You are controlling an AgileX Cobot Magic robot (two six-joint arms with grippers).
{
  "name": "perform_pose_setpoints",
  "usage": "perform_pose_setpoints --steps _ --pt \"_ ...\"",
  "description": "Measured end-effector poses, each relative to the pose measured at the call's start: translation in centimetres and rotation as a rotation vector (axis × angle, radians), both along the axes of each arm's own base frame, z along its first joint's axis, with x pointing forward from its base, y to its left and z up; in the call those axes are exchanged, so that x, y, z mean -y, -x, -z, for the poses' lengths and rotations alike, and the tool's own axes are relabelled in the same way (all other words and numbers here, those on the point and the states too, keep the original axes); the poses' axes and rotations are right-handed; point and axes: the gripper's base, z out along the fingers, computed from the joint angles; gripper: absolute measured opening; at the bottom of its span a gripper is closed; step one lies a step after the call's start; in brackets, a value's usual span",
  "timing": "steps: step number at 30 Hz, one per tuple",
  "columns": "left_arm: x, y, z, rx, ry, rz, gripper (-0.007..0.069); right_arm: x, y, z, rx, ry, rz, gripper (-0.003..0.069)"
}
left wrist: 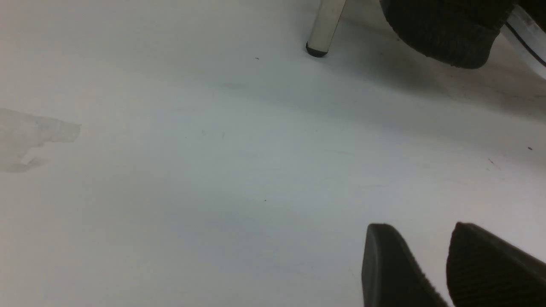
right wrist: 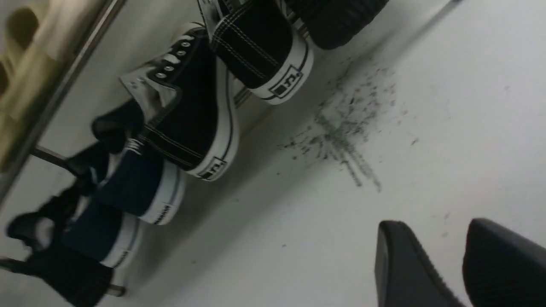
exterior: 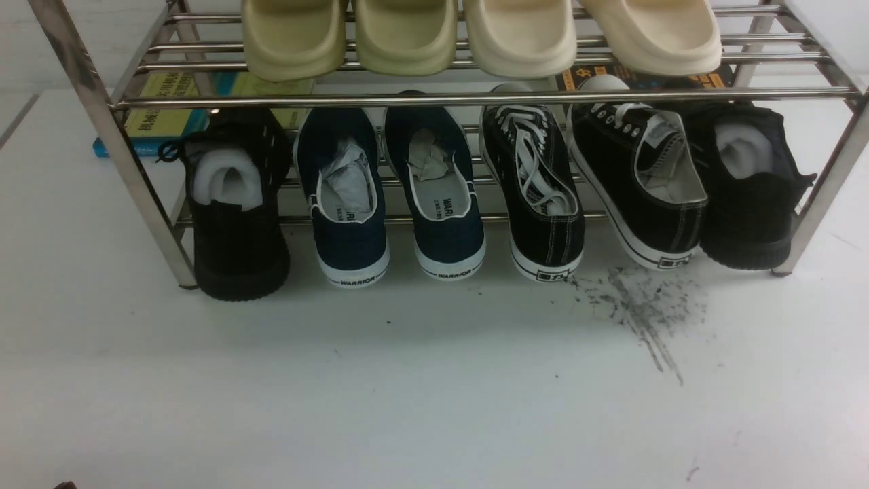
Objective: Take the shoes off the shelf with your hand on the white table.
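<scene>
Currently, sneakers sit on shelf between navy slip-ons and black knit shoe. Parted and empty: left gripper, right gripper.

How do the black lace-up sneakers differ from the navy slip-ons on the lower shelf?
The black sneakers have white laces; the navy slip-ons have none. The slip-ons' heels read WARRIOR; the sneakers' heels carry a small boxed mark. The slip-ons sit parallel; one sneaker is turned askew. Both pairs have white soles and heels facing outward.

I've got bright, even light here; soft shadow pools under the shelf on the white table. The right wrist feed looks soft and blurry.
</scene>
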Motion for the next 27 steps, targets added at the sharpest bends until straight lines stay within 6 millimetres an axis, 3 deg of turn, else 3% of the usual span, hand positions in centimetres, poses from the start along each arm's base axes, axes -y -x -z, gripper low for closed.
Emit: perform_pose_setpoints --steps 7,12,19,20,22,23,27 --pt "0.0 0.0 0.0 0.000 0.000 0.000 0.0239 -0.2 0.0 -0.3 0.014 -0.107 0.004 0.0237" --pt "0.0 0.0 0.0 0.000 0.000 0.000 0.0239 -0.1 -0.1 -0.8 0.053 -0.037 0.002 0.0227" --pt "0.0 0.0 0.0 0.000 0.000 0.000 0.0239 0.1 0.1 -8.5 0.260 0.379 -0.042 0.0083" --pt "0.0 0.0 0.0 0.000 0.000 0.000 0.0239 0.1 0.0 -8.7 0.260 0.381 -0.043 0.0078" --pt "0.0 0.0 0.0 0.000 0.000 0.000 0.0239 0.0 -1.1 -11.1 0.231 0.515 -0.098 0.0014" --pt "0.0 0.0 0.0 0.000 0.000 0.000 0.0239 0.0 -1.2 -11.2 0.226 0.523 -0.105 0.0010" --pt "0.0 0.0 0.0 0.000 0.000 0.000 0.0239 -0.7 -4.8 -12.2 -0.005 0.591 -0.311 -0.0004"
